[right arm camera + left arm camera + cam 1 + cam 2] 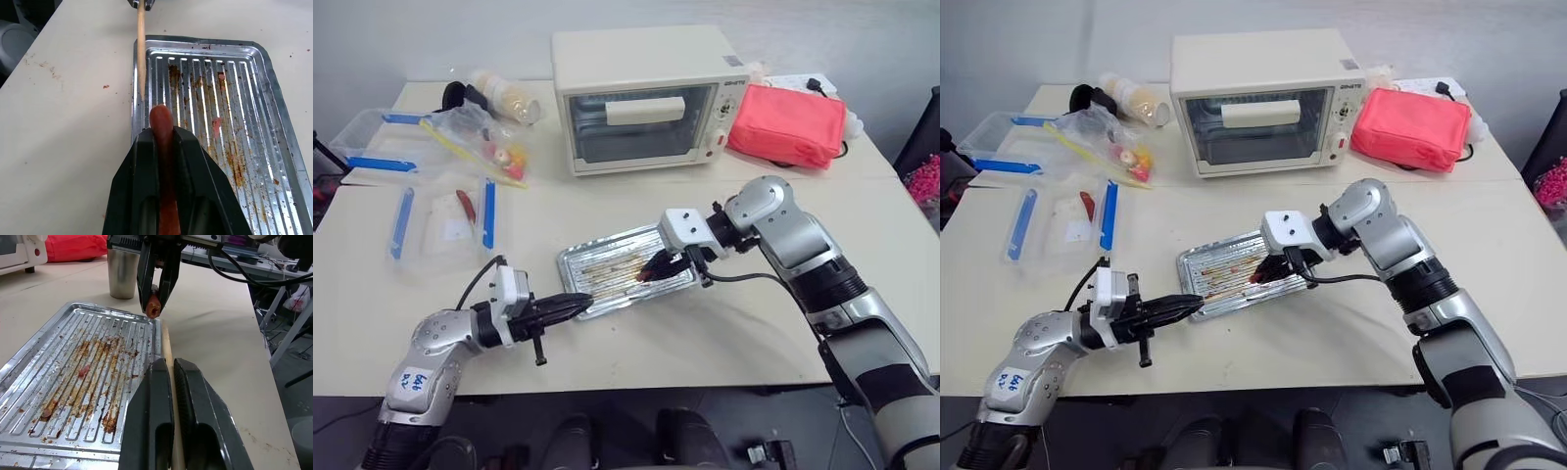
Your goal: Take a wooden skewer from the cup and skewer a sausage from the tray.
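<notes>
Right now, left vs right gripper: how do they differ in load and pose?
The left gripper is shut on the wooden skewer; the right gripper is shut on the sausage. The left points about level beside the tray; the right tilts down over it. Both face each other, skewer tip near the sausage end.

A broad, pale beige, matte worktop (724,323) fills the middle of the room, with a seam running across it where two slabs meet. Behind it rises a plain light grey wall (431,39). Below the front edge lies a dark floor (724,431). Even, soft light falls from above, casting only faint shadows on the surface.
</notes>
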Controlling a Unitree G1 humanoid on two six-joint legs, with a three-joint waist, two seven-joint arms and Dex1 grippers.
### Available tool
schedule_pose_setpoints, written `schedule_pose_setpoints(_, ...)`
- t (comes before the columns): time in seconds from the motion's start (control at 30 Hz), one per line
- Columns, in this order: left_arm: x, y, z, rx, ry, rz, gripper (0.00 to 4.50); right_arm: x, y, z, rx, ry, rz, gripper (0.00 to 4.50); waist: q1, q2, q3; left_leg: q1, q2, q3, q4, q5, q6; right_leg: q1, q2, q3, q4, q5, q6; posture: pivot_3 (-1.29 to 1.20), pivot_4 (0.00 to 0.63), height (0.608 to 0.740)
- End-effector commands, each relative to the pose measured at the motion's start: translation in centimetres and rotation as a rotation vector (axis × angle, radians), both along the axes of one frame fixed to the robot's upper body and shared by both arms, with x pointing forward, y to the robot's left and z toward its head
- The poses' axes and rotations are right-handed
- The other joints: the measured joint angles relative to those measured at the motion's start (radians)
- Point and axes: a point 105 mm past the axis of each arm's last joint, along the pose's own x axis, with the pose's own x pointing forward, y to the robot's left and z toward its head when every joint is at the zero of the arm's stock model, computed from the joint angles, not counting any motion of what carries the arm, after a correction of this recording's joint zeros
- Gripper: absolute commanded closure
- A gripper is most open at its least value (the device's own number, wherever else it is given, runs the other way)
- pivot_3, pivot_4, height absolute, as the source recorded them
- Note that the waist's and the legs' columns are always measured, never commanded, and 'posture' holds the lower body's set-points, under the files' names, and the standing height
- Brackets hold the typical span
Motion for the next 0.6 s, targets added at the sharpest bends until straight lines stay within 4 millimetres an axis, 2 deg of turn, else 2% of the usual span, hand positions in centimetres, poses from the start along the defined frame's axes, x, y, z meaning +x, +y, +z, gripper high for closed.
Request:
schedule_pose_setpoints(0.03, -0.32, -0.05, 0.75, -0.010, -0.034, -0.013, 4.50, -0.11, -0.16, 1.30, 0.008, -0.031, 0.031, 4.38, 0.000, 0.000, 0.000, 0.000, 0.000, 0.000, 0.000, 0.000, 0.000, 0.000, 0.000, 0.000, 0.000, 0.000, 0.000, 0.00, 0.150, 0.740)
schedule_pose_setpoints(0.6, 0.27, -0.07, 0.76, -0.025, -0.058, 0.006, 4.50, -0.97, 0.21, 1.31, 0.008, -0.022, 0.071, 4.38, 0.000, 0.000, 0.000, 0.000, 0.000, 0.000, 0.000, 0.000, 0.000, 0.000, 0.000, 0.000, 0.000, 0.000, 0.000, 0.00, 0.150, 0.740)
